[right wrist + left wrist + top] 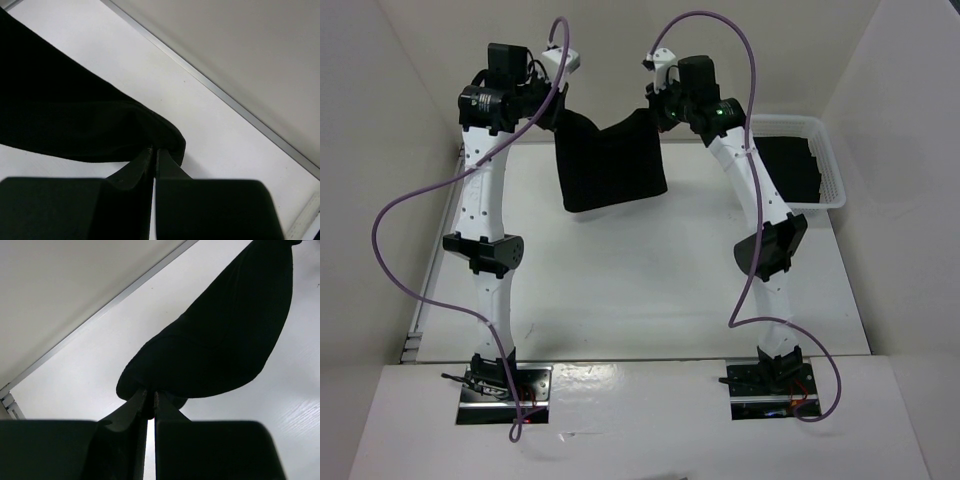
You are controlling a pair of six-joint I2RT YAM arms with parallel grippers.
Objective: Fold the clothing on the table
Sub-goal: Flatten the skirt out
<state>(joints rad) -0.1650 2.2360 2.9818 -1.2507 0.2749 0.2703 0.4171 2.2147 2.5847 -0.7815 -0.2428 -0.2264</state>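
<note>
**Lifted by two corners, no fold laid down yet**

Holding a plain black garment of soft matte fabric [610,165] up over the far part of the large flat white tabletop [620,300]. Pinched at its upper left corner by the left gripper [150,401], jaws nearly together on a tuck of cloth. Pinched at its upper right corner by the right gripper [154,152], jaws tight on the hem.

Judged early to midway: spread and raised, nothing lying folded. Left to do: lowering, doubling over, flattening.

Sagging along the top edge, hanging as a broad smooth panel, lower edge slanted. Impossible to tell whether touching the tabletop.
</note>
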